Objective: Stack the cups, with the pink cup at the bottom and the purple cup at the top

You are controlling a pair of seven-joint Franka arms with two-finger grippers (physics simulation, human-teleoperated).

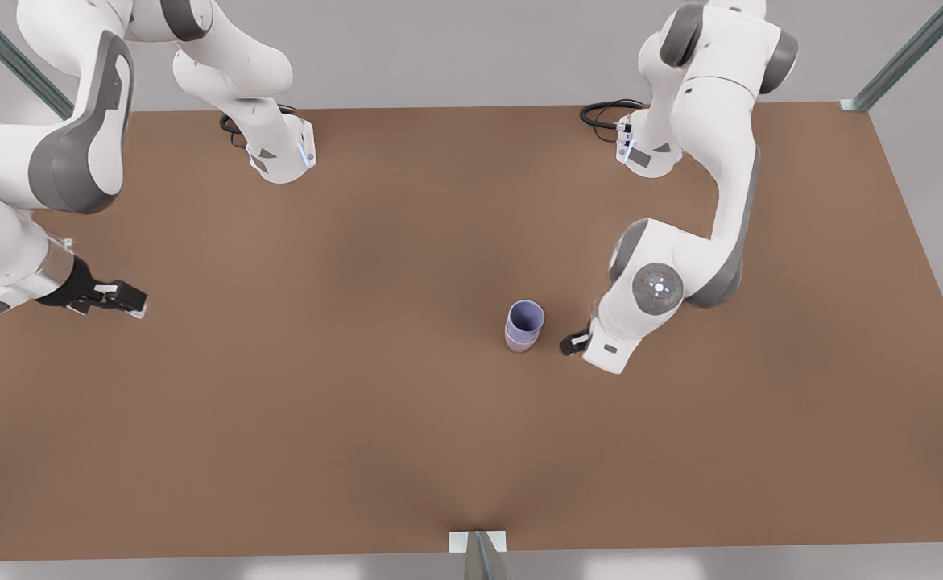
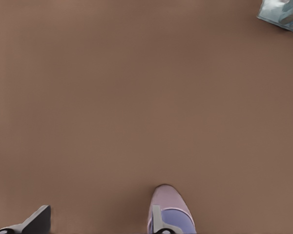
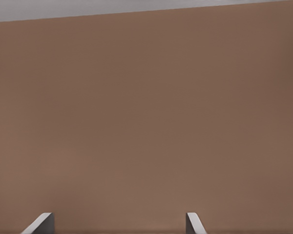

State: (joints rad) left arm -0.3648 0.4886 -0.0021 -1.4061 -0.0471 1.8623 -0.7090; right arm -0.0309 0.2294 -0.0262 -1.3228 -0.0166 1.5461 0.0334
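Your left gripper [image 1: 572, 343] has its fingers [image 2: 37, 220] apart, just beside the matte periwinkle purple cup [image 1: 525, 319], which sits nested in the pale mauve pink cup [image 1: 519, 344] on the brown tabletop [image 1: 358, 403]. Your right gripper [image 1: 121, 298], fingers [image 3: 41, 222] spread, waits well away. The stack looks done; next, back off without nudging it.

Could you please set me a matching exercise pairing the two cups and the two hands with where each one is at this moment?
Things:
1. purple cup
2. pink cup
3. left hand
4. right hand

Places and states:
A. open above bare table, far off at the front view's left
B. bottom of the stack, standing on the table
C. nested in the other cup, mouth up
D. open, close beside the stack on the front view's right

Pairs: 1-C, 2-B, 3-D, 4-A
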